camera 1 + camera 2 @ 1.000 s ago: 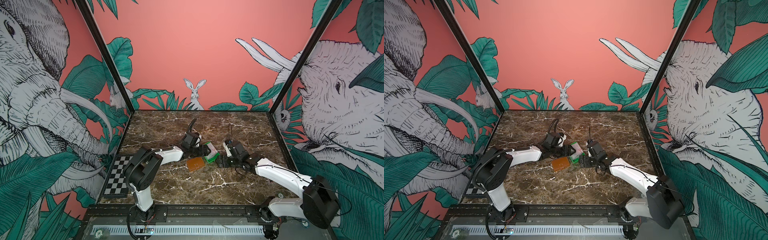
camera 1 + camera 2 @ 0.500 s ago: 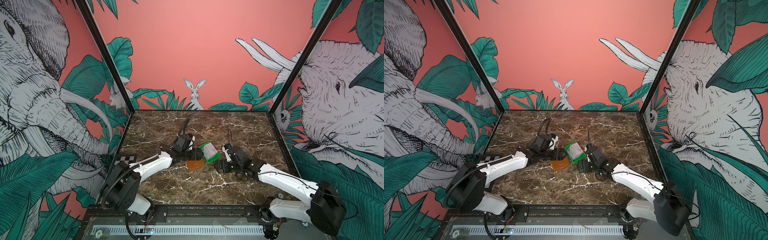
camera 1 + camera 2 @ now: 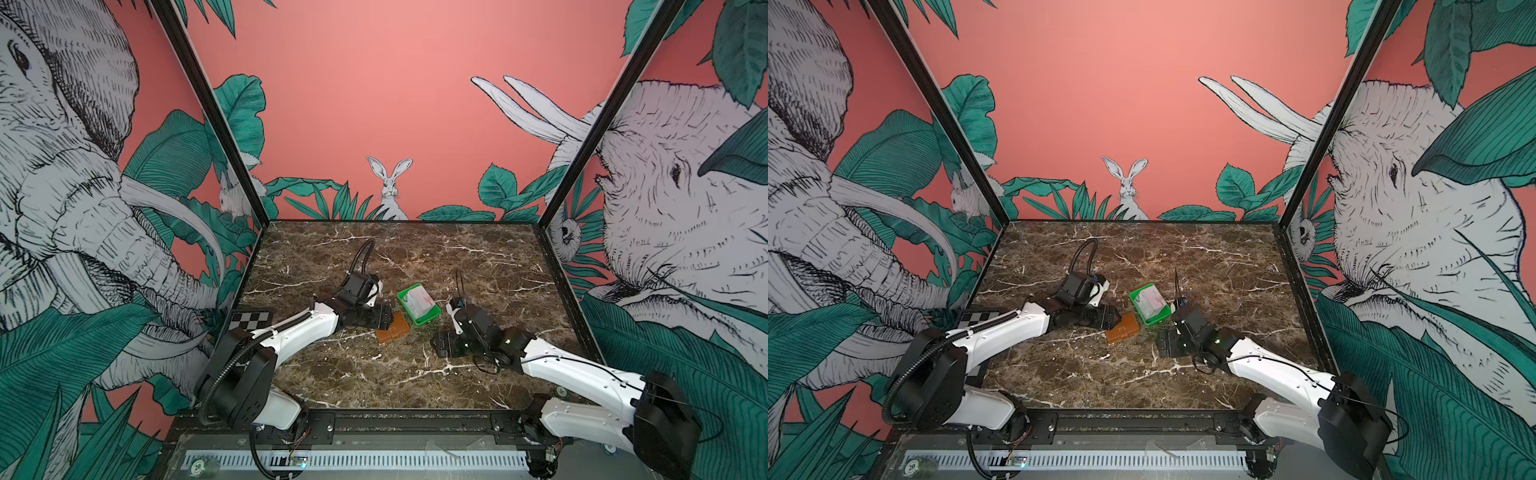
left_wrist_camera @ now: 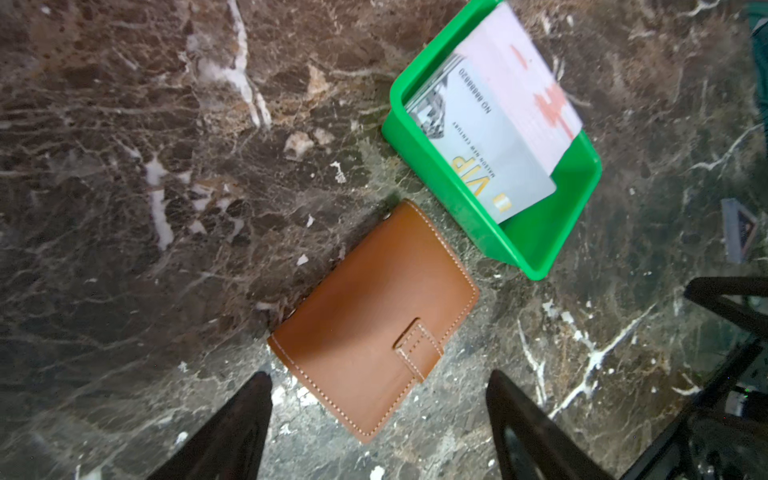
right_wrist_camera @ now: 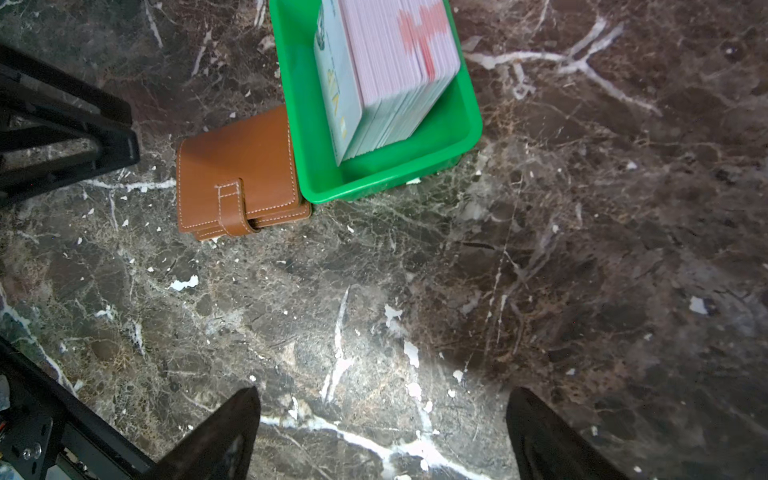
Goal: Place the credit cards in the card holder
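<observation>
Approach step: the closed tan-brown leather card holder (image 4: 374,320) lies on the marble table (image 5: 582,249), seemingly touching the green plastic tray (image 4: 536,245) stacked with pale credit cards (image 4: 498,137). The left end effector (image 4: 376,386) and right end effector (image 5: 382,395) gape, empty. Next: unsnap the tab (image 4: 417,349).

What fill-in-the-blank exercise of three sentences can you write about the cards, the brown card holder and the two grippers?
1. The credit cards stand stacked in the ____ tray.
2. The card holder lies beside that tray, folded ____ (open/shut).
3. The left gripper and the right gripper are both ____ (open/shut) and empty.
Missing words: green; shut; open.
</observation>
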